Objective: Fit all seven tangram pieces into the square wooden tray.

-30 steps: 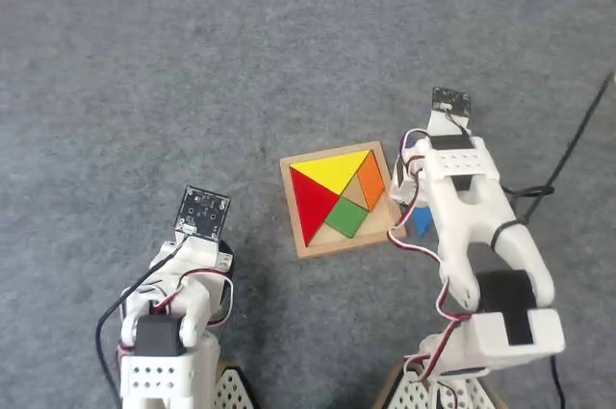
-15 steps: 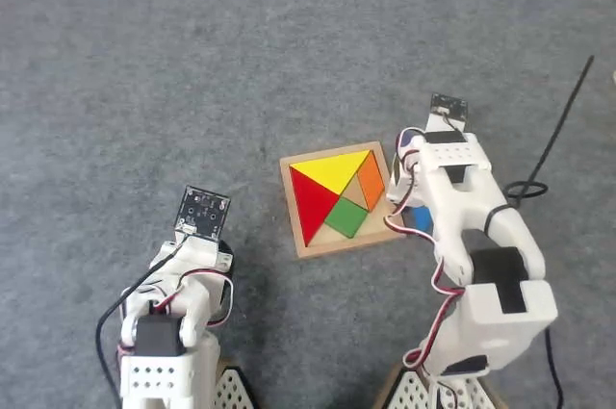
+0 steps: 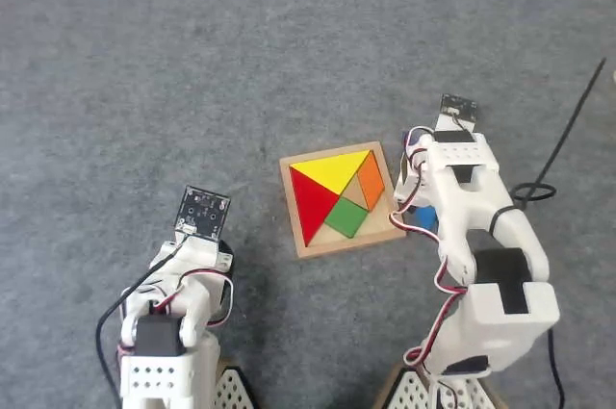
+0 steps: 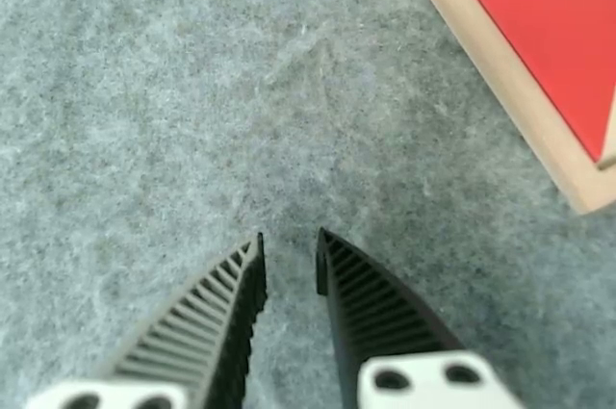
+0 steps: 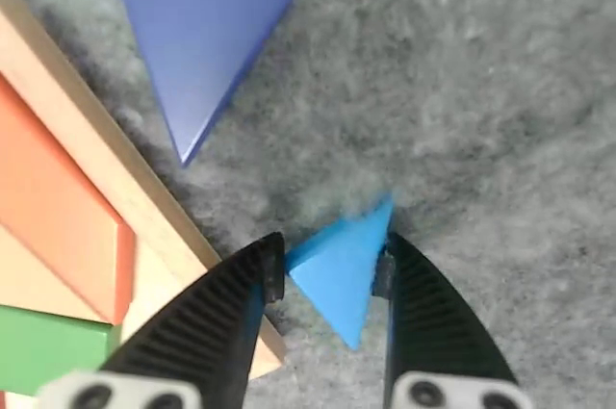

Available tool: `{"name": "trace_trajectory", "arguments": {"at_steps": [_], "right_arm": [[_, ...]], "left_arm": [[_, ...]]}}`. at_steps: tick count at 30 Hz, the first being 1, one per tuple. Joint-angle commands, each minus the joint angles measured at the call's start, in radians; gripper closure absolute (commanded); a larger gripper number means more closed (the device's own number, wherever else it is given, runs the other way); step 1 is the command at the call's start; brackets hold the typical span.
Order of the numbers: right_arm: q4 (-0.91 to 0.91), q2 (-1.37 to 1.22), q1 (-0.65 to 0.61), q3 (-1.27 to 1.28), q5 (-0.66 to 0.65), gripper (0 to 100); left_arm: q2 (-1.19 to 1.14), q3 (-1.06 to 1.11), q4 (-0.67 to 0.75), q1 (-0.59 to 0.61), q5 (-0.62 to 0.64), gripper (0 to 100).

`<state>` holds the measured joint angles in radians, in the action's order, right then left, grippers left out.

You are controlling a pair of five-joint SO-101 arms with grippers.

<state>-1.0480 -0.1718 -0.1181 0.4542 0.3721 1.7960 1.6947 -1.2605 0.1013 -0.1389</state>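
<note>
The square wooden tray [image 3: 300, 242] lies mid-table with yellow [image 3: 334, 174], red [image 3: 310, 203], green [image 3: 346, 218] and orange [image 3: 372, 179] pieces in it. The right arm [image 3: 462, 188] stands just beside the tray's right edge. My right gripper [image 5: 327, 269] is shut on a small light blue triangle [image 5: 342, 265] by the tray corner [image 5: 164, 236], both fingers touching its sides. A dark blue triangle [image 5: 197, 29] lies flat on the carpet beyond it. My left gripper [image 4: 289, 243] hovers over bare carpet near the tray edge [image 4: 510, 101], open by a narrow gap and holding nothing.
Grey carpet covers the whole table. The left arm [image 3: 183, 284] sits at the front left, well away from the tray. A black cable [image 3: 568, 140] runs off at the right, behind the right arm.
The right arm has shifted slightly beside the tray's right edge, staying over the light blue triangle. The left arm and the tray pieces have not moved.
</note>
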Motion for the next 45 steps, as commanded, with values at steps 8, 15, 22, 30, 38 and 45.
{"name": "trace_trajectory", "arguments": {"at_steps": [8, 15, 22, 30, 38, 45], "right_arm": [[-0.166, 0.266, -0.107, -0.068, 0.13, 86.2], [-0.189, 0.302, -0.386, 0.002, 0.302, 86.1], [-0.093, 0.298, -0.552, 0.034, 0.423, 86.0], [-0.077, 0.298, -0.599, 0.038, 0.509, 82.1], [-0.008, 0.298, -0.694, 0.081, 0.6, 74.5], [0.004, 0.305, -0.59, 0.11, 0.608, 74.6]], "left_arm": [[0.021, -0.012, -0.003, 0.002, -0.011, 91], [0.021, -0.012, -0.003, 0.002, -0.011, 91], [0.021, -0.012, -0.003, 0.002, -0.011, 91], [0.021, -0.012, -0.003, 0.002, -0.011, 91], [0.021, -0.012, -0.003, -0.005, -0.009, 91], [0.021, -0.012, -0.003, 0.002, -0.009, 91]]}}
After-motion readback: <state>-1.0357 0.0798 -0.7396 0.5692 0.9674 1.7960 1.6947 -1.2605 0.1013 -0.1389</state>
